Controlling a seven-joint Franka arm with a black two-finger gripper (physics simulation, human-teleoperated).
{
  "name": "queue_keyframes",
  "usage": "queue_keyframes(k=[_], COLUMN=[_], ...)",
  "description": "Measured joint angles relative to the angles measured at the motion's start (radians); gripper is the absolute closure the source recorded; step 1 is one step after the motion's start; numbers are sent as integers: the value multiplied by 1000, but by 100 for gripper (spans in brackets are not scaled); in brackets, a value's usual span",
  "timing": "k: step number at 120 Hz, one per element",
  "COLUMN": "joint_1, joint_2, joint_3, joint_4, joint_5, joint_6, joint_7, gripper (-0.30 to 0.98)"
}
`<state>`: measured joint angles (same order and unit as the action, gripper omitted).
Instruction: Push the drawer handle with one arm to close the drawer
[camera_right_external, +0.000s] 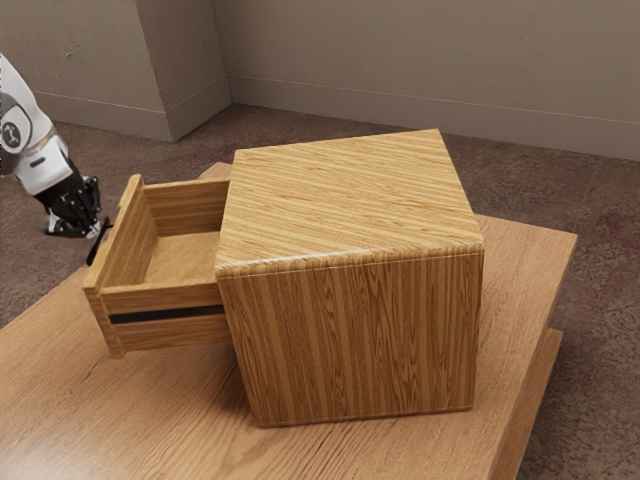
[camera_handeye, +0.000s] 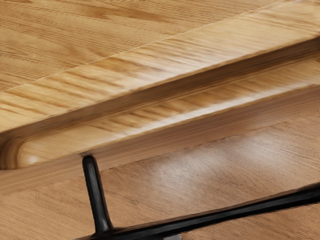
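My gripper (camera_right_external: 98, 228) is at the outer side of the drawer front (camera_right_external: 112, 250), right by the black handle (camera_right_external: 97, 246); whether it is open or shut cannot be made out. The wooden drawer sticks well out of its cabinet toward the exterior view's left, its inside bare to view. In the wrist view, the black handle (camera_handeye: 215, 216) runs as a long bar close under my hand, with one post (camera_handeye: 96, 195) reaching to the drawer's wooden front. Contact between gripper and handle is not clear.
The wooden cabinet (camera_right_external: 350, 205) stands on the brown table (camera_right_external: 170, 400), to the exterior view's right of the drawer. Behind are a carpeted floor and walls. The table's far corner lies beyond the cabinet.
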<state>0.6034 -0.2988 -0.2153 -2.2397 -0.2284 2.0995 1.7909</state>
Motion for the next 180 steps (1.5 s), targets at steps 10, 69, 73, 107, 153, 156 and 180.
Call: queue_keyframes(k=[10, 69, 73, 107, 153, 156, 180], joint_1=[1, 1, 1, -2, -8, -8, -9], joint_2=[0, -2, -2, -2, -3, -3, -8], joint_3=[-15, -78, -81, -118, -151, -156, -181], joint_4=[0, 1, 1, 7, 13, 14, 25], joint_5=[-6, -12, -12, -13, -13, -13, -19], joint_6=[0, -5, -6, -12, -14, -14, -18], joint_7=[9, 9, 6, -28, -79, -82, -107], gripper=[79, 78, 78, 78, 77, 77, 78])
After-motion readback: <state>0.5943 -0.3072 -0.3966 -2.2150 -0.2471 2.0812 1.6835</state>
